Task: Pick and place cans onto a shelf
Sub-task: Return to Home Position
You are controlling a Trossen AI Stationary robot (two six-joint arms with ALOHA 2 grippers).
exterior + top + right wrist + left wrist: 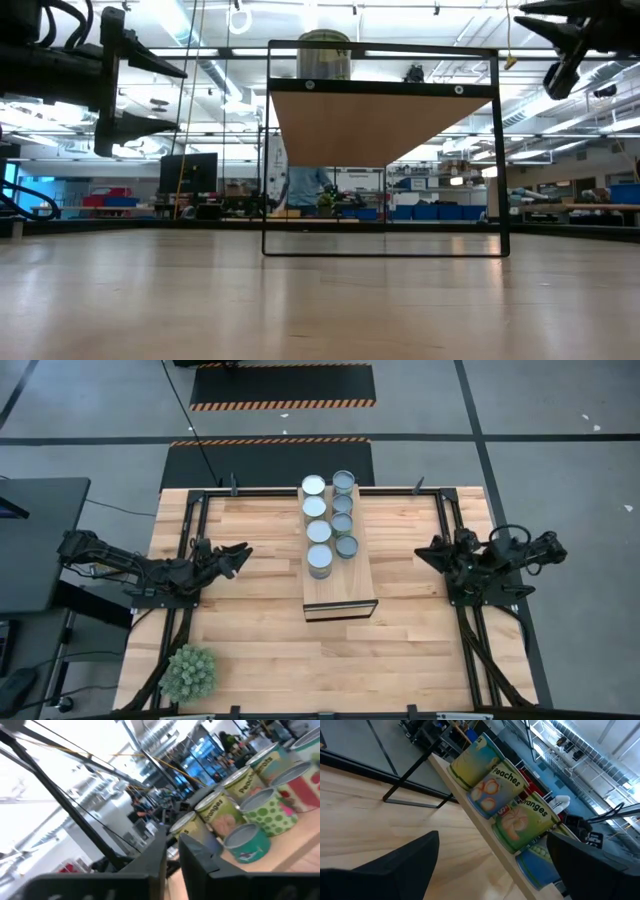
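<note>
Now all eight cans (319,531) stand in two rows on the shelf (340,592), whose long axis runs from the near edge of the table (250,630) towards its far one. We see the shelf between the arms. The left gripper (242,559), spread wide and empty, lies to its left. The right gripper (421,552), pinched nearly together on nothing, lies to its right. Both are well apart from it. Retreat, we judge, leads outward.

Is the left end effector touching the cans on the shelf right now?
Apart. The high view shows bare tabletop between the left end effector and the shelf carrying the cans.
</note>
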